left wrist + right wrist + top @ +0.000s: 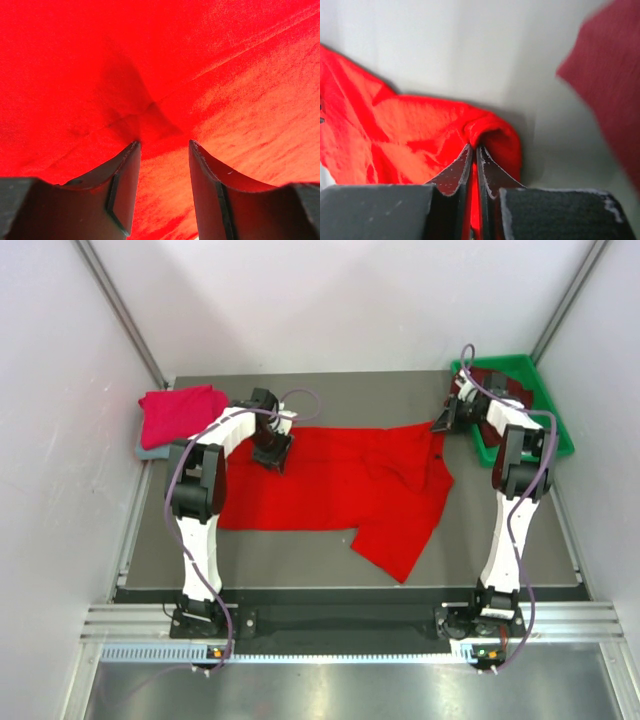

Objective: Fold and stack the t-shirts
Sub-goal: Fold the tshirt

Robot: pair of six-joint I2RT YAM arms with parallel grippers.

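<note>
Table bears bright red t-shirt, right gripper pinching its edge.

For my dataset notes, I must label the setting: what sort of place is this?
Probably a laboratory robot cell, not a home: white walls enclose a dark table, and the left arm and right arm are bolted to a metal rail at its near edge.

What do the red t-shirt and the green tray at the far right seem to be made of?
The red t-shirt looks like soft matte cloth, perhaps cotton: it wrinkles, and close up fine threads show. The green tray seems rigid plastic, smooth, judging by its even colour and straight rim.
</note>
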